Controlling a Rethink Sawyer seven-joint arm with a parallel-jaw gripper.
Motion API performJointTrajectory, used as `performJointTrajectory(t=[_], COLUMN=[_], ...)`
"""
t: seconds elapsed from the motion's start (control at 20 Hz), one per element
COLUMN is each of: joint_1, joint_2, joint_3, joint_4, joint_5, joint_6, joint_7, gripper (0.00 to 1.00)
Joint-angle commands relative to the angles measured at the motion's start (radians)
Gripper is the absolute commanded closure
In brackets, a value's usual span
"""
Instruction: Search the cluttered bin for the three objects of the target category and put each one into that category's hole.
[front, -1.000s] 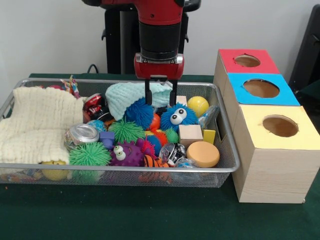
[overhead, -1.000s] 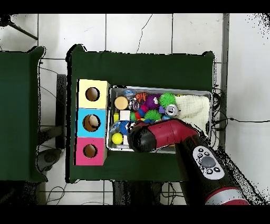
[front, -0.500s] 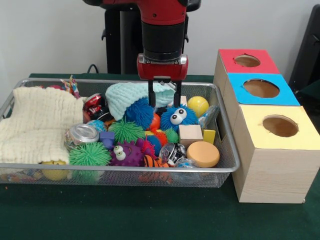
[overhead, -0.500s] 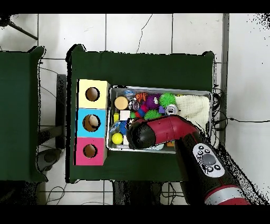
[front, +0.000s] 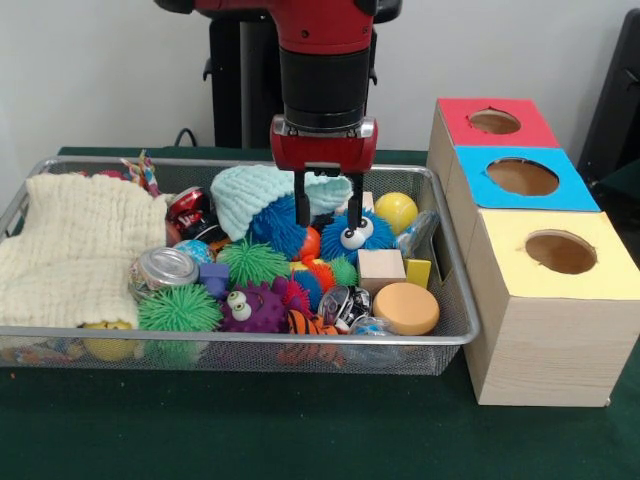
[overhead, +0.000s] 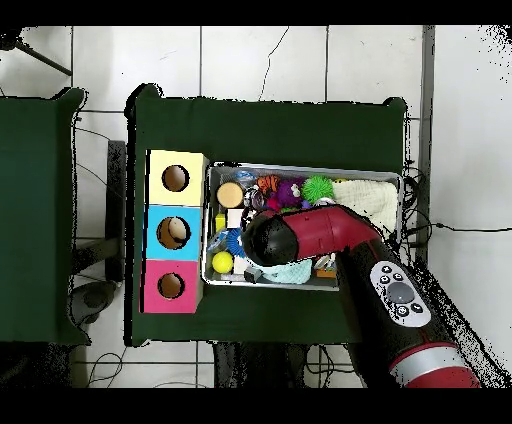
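Observation:
My gripper (front: 328, 220) hangs open low over the middle of the wire bin (front: 455, 290). Its right finger (front: 299, 205) stands against a blue spiky ball (front: 277, 226). The left one comes down on top of a blue fuzzy ball with googly eyes (front: 368, 236); an orange ball (front: 311, 244) shows between them. Nothing is gripped. Green (front: 178, 309) and purple (front: 254, 307) spiky balls lie nearer the front. In the overhead view the red arm (overhead: 305, 238) hides the gripper and the bin's middle. Three boxes have holes in red (front: 495, 121), blue (front: 522, 177) and yellow (front: 560, 252) tops.
A cream cloth (front: 75, 250) fills the bin's end to my right and a mint knit hat (front: 255, 190) lies behind the gripper. A yellow ball (front: 396, 211), wooden cube (front: 380, 268), orange disc (front: 405, 308) and metal can (front: 168, 267) sit among the toys.
The gripper has moved a little toward the front of the bin, its fingers now at the level of the two blue balls. It stays open.

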Motion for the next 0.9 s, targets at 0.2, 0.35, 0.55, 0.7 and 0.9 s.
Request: performJointTrajectory(t=[0.2, 0.35, 0.55, 0.7, 0.9], joint_1=[-0.013, 0.002, 0.011, 0.015, 0.014], joint_2=[0.095, 0.103, 0.126, 0.131, 0.103], joint_3=[0.022, 0.01, -0.003, -0.004, 0.007], joint_4=[-0.11, -0.119, -0.129, -0.126, -0.1], joint_5=[0.005, 0.004, -0.01, -0.004, 0.035], joint_6=[0.046, 0.046, 0.029, 0.026, 0.057], joint_7=[-0.056, -0.037, -0.027, -0.017, -0.003], gripper=[0.0, 0.0, 0.0, 0.0, 0.0])
